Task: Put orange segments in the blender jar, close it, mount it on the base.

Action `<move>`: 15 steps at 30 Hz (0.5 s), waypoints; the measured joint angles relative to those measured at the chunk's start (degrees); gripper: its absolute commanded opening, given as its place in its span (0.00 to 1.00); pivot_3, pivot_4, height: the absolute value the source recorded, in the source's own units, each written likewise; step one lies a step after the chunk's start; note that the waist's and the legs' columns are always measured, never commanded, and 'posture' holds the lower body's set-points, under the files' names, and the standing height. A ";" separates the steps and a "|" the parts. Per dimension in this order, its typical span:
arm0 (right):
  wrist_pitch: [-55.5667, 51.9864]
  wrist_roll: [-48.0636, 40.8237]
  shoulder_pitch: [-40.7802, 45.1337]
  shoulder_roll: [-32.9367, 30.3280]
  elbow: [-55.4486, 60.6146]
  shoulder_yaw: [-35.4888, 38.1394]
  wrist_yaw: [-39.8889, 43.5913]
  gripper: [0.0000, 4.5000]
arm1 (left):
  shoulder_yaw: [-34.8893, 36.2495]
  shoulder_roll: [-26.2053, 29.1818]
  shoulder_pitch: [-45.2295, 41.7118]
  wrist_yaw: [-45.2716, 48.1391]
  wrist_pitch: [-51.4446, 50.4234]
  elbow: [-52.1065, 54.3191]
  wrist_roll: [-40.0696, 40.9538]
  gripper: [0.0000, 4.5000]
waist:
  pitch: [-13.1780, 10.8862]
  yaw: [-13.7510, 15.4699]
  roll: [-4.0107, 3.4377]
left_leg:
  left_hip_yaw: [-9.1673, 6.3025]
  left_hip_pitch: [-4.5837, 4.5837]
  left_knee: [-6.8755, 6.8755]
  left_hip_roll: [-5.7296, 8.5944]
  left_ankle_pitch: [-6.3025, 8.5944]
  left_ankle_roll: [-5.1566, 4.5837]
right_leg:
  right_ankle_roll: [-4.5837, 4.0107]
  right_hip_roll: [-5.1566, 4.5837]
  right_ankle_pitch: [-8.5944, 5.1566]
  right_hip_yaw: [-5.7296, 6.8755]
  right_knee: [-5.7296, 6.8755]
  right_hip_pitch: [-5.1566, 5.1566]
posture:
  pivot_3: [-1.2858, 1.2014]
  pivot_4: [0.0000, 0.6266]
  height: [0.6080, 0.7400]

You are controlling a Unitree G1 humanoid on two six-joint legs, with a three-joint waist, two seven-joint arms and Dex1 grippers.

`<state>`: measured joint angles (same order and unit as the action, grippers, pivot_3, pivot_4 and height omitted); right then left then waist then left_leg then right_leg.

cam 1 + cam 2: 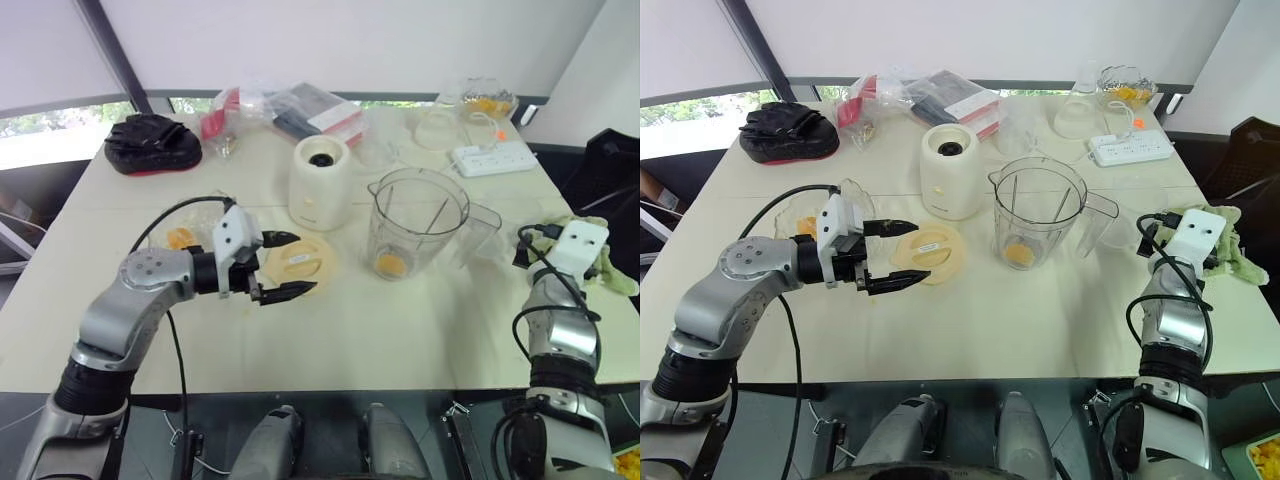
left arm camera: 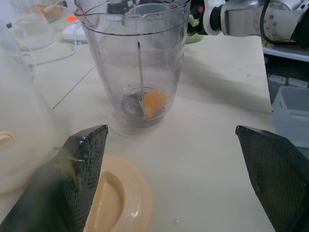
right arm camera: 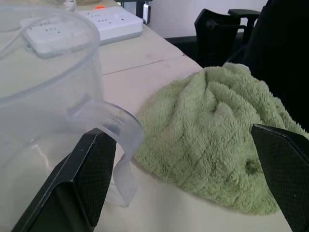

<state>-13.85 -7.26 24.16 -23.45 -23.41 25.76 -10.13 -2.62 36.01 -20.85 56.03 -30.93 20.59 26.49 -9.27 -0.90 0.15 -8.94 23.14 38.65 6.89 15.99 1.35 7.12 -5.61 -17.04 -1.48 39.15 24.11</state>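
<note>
The clear blender jar (image 1: pixel 416 222) stands upright mid-table with one orange segment (image 1: pixel 390 265) at its bottom, also seen in the left wrist view as an orange segment (image 2: pixel 154 102). More orange segments (image 1: pixel 181 238) lie in a glass bowl by my left arm. The cream-white base (image 1: pixel 320 182) stands just left of the jar. My left gripper (image 1: pixel 305 262) is open and empty, hovering over a flat cream-yellow lid (image 1: pixel 297 264) and pointing toward the jar. My right gripper (image 3: pixel 178 131) is open and empty beside the jar's handle (image 3: pixel 113 145), at the right table edge.
A green towel (image 3: pixel 217 145) lies just past my right gripper. A white power strip (image 1: pixel 492 157), clear containers (image 1: pixel 435 128) and a glass bowl of fruit (image 1: pixel 487 100) sit at the back right. Plastic bags (image 1: pixel 290 110) and a black item (image 1: pixel 152 143) lie at the back left.
</note>
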 measured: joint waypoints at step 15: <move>3.37 0.39 0.98 -0.18 -2.26 -1.21 -0.54 0.15 | -0.66 0.12 -0.14 -0.02 1.26 -0.02 -0.98 1.00 | 0.00 0.01 0.00 | 0.04 0.00 -0.07 -0.01 0.00 0.00 | 0.00 0.00 0.00 -0.03 -0.03 0.03 | 0.52 0.24 1.00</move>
<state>-10.48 -6.86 25.13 -23.62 -25.66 24.55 -10.67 -3.28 36.13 -21.00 56.01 -29.67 20.57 25.51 -9.28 -0.89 0.15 -8.89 23.14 38.58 6.88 15.99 1.36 7.12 -5.61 -17.04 -1.50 39.13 24.15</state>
